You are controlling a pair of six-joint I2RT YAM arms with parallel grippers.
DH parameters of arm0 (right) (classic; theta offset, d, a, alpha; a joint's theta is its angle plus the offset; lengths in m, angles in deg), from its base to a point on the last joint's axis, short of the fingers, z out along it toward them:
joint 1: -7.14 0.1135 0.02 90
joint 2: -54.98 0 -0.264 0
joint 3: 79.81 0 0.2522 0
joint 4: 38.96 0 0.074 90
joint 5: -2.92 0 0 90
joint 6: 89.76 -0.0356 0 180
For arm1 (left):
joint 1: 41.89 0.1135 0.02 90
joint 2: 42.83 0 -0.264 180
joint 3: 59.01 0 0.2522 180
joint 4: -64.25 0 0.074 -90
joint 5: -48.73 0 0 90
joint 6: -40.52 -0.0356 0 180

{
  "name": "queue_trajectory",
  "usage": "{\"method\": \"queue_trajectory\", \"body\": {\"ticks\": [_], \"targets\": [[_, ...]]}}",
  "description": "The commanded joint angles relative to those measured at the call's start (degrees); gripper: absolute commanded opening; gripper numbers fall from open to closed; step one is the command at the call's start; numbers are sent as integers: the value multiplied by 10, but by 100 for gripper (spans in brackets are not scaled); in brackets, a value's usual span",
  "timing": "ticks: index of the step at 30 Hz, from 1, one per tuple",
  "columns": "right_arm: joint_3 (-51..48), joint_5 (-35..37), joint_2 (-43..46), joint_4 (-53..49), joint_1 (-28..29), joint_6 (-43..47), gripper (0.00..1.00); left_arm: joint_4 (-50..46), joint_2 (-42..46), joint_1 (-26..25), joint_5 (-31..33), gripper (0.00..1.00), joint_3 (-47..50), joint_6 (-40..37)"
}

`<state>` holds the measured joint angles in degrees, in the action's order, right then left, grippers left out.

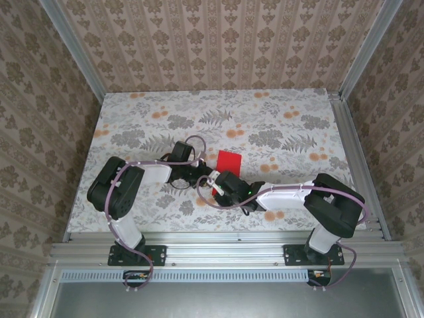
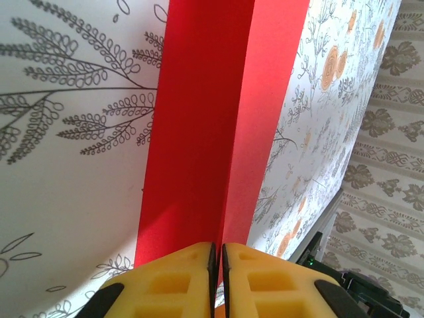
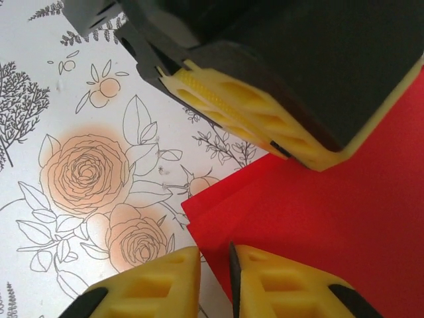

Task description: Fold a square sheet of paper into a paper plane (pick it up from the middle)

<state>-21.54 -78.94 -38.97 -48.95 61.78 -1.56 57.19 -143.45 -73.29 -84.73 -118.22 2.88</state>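
The square sheet of paper is bright red and lies mid-table, bent up along a centre ridge into two layers. In the left wrist view the paper runs away from my left gripper, whose yellow fingers are slightly open at the raised fold. My left gripper sits at the sheet's left edge. My right gripper is right beside it; its fingers stand a narrow gap apart at the paper's near corner, the layered edge running past the right-hand finger. The left gripper's fingers hang above.
The floral tablecloth covers the table, with aluminium rails along the sides and patterned walls behind. Both arms cross close together near the table's middle, their purple cables looping over the forearms.
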Motion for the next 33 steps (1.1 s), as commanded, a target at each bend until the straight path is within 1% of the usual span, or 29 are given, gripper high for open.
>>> {"method": "queue_trajectory", "body": {"ticks": [1,9,14,16,19,21,25,30,33], "targets": [[7,13,2,11,3,-1,16,0,-4,4,-16,15,2,6],[4,-5,10,10,-6,-7,0,1,-7,7,-21,16,4,0],[-2,-25,22,5,-19,-13,0,-2,-5,8,-23,18,4,-5],[-5,-41,29,5,-27,-17,0,-6,-5,8,-23,19,1,-8],[-10,-74,39,2,-45,-25,0,-24,-3,8,-22,23,-8,-25],[-11,-96,45,-2,-55,-29,0,-51,2,9,-14,30,-21,-43],[-15,-144,53,-10,-79,-35,0,-117,9,9,8,40,-60,-91],[-23,-187,62,-13,-97,-38,0,-196,2,11,36,46,-123,-150],[-24,-201,67,-13,-101,-43,0,-228,-19,12,44,47,-166,-175]]}}
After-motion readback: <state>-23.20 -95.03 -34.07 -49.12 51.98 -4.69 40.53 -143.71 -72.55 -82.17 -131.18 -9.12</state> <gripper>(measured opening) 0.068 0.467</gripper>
